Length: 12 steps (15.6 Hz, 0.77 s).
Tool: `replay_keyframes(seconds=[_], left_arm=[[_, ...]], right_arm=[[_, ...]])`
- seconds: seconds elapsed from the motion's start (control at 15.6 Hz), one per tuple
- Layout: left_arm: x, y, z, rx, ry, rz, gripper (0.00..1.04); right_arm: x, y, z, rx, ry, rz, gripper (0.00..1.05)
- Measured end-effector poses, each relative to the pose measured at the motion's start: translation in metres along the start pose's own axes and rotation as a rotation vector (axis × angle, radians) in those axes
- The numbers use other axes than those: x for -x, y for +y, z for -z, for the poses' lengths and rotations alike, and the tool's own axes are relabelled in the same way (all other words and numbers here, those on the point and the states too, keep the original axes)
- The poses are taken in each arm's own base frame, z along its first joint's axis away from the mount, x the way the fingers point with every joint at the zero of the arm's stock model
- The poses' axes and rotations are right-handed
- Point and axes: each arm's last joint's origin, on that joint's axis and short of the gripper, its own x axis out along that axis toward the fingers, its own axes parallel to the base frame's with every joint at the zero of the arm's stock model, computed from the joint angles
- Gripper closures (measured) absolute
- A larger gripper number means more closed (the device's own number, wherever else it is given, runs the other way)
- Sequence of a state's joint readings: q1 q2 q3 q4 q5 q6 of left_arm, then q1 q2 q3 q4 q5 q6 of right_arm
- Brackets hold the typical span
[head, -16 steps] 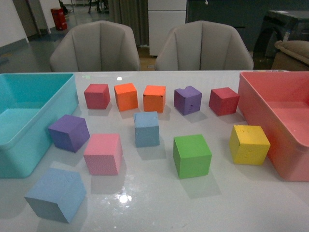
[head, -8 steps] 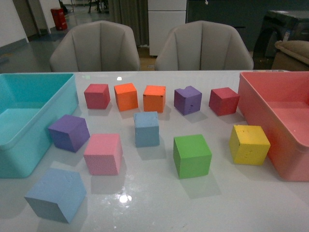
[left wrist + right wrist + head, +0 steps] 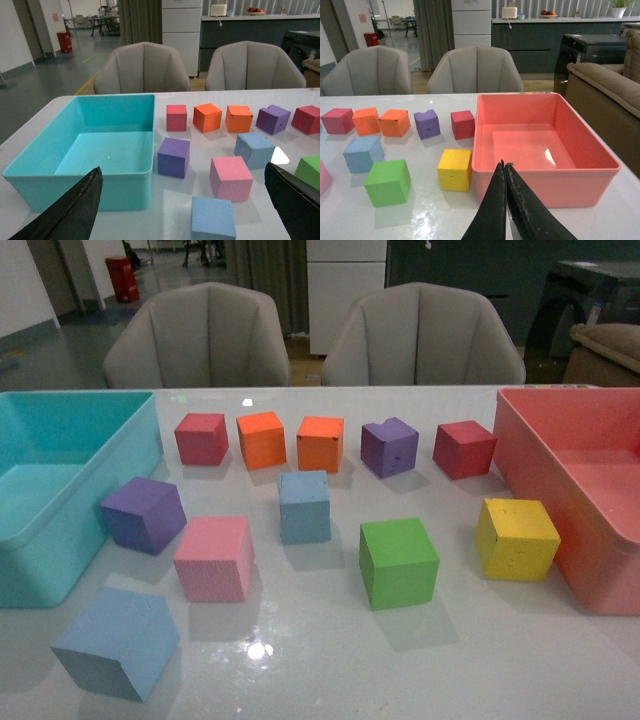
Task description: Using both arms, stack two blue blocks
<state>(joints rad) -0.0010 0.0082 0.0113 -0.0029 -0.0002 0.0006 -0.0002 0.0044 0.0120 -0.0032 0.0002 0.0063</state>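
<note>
— Pale-blue foam, moved at all?
— No: mid-counter block [image 3: 304, 506] and near-left block [image 3: 117, 643] well apart, exactly as a second ago.
— Tools?
— Wide-spread left tool [image 3: 181, 170]; right tool [image 3: 504, 165] pinched closed, seemingly empty. Stacking unstarted.

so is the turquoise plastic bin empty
Empty: in the left wrist view the turquoise plastic bin shows only a bare floor.

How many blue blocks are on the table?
2. The centre blue block sits mid-table, just behind the pink cube and green cube; the near-left blue block lies closest to the robot, in front of the pink cube. Apart, unstacked; none appears hidden.
</note>
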Motion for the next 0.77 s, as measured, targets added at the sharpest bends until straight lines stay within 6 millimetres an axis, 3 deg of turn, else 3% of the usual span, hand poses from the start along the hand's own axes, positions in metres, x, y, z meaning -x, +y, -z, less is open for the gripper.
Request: replay_keyframes(seconds=[0.32, 0.77], left_arm=[[0.0, 0.0, 0.0, 0.0, 0.0, 0.0, 0.07], [0.0, 0.0, 0.0002, 0.0, 0.001, 0.0, 0.07]], right_arm=[[0.0, 0.0, 0.0, 0.0, 0.0, 0.0, 0.99], [0.0, 0.0, 0.0, 0.0, 0.0, 0.0, 0.1]])
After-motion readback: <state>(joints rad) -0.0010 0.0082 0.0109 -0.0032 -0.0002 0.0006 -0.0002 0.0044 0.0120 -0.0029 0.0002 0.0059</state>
